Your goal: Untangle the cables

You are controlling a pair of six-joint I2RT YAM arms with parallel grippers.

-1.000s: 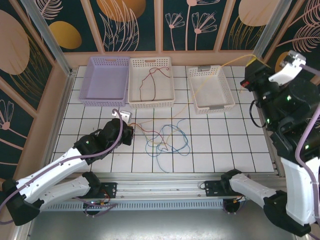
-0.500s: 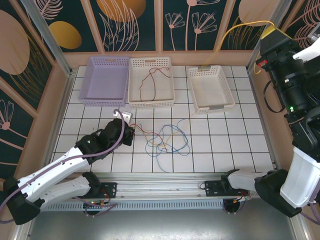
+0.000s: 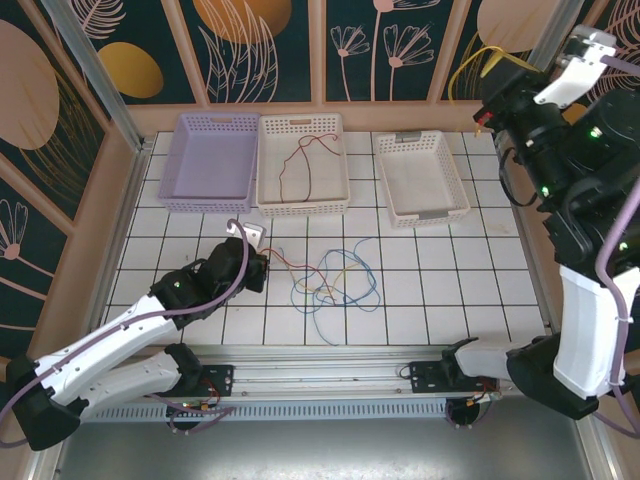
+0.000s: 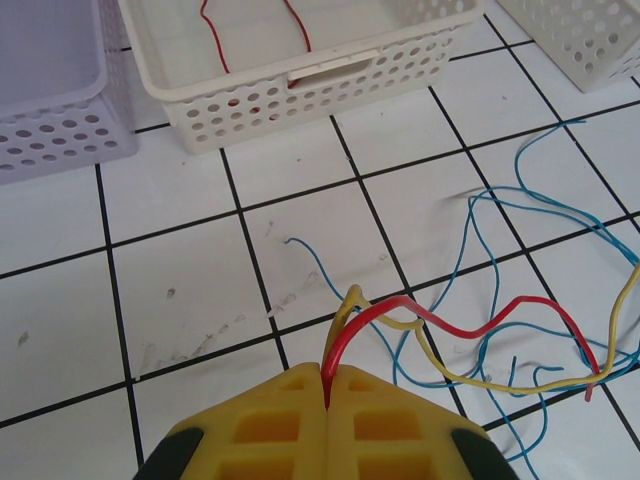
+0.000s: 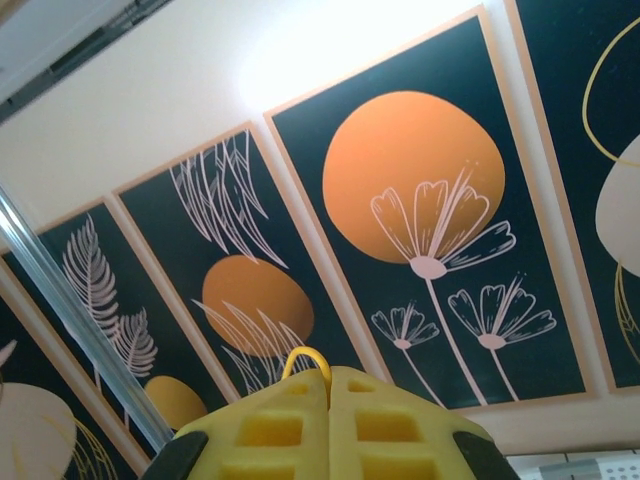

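Left gripper (image 4: pixel 328 384) is clamped fully closed on the end of a red cable (image 4: pixel 524 300). It comes straight out of the seam between the jaws at the bottom middle of the left wrist view, then snakes right into the tangle (image 3: pixel 335 282) of blue and yellow cables sitting mid-frame in the top view. Right gripper (image 5: pixel 329 384) is way up in the top view's upper right corner, jaws pressed together too, with a yellow cable (image 5: pixel 305 357) looping out right at the tips. 1 more red wire (image 3: pixel 282 185) lies in the middle basket (image 3: pixel 303 208) of the 3.
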